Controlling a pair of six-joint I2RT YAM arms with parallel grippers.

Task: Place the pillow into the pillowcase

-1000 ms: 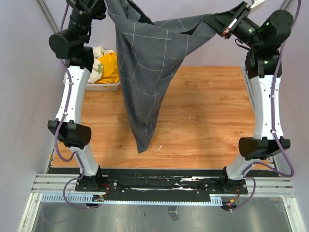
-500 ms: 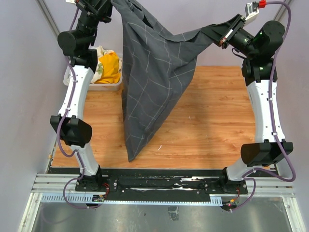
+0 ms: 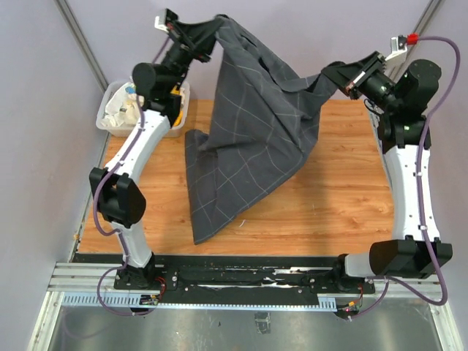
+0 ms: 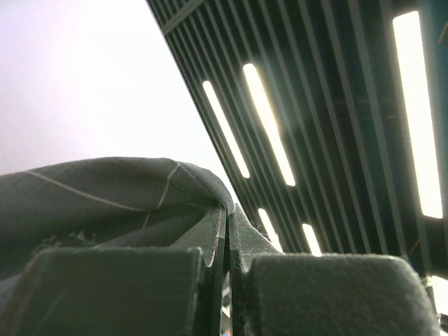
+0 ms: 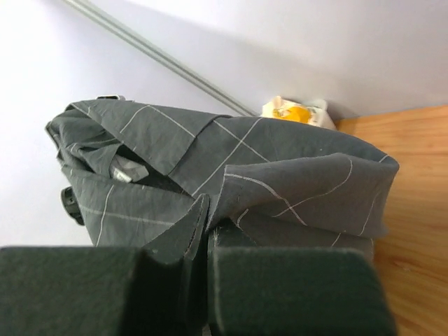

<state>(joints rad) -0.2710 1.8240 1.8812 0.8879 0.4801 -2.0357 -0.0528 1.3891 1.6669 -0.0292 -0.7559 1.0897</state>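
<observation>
Left pincer (image 3: 196, 33) clamped on pillowcase (image 3: 248, 146) corner, 11 o'clock; right pincer (image 3: 348, 76) clamped on other corner, 2 o'clock. Its long axis runs toward 7, tail on tabletop (image 3: 336, 190).

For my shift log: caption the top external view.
Left gripper and right gripper, shut, hold the dark charcoal grid-lined fabric pillowcase stretched over the wooden table.

The right gripper (image 5: 204, 231) pinches a fold of the grey gridded pillowcase (image 5: 280, 175) above the wooden table (image 5: 420, 210).
</observation>
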